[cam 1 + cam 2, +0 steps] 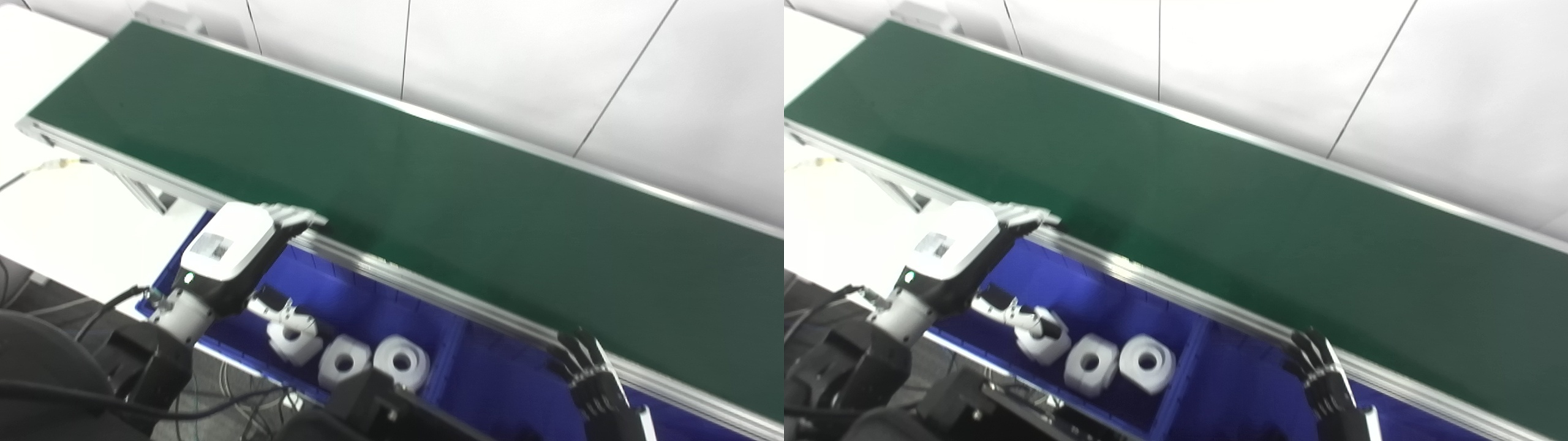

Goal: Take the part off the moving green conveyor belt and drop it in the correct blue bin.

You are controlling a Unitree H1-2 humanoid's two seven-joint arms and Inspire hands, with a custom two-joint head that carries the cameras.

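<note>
At the far left lay a white worktop, and the long dark green conveyor belt with its silver metal frame ran from there diagonally down to the right. No part could be seen on the belt surface. The left hand, white on its back with dark sides, was held above the left blue plastic bin; its fingers were stretched out flat and close together, reaching to the near rail of the belt, and it held nothing. Its thumb pointed down into the bin, near the parts. In this bin lay three white plastic parts with a round hole in the middle, side by side near the front wall. A blue divider wall separated this bin from the next blue bin compartment to the right. Over that one the black right hand pointed up with fingers spread a little, empty, its fingertips just beside the belt rail.
</note>
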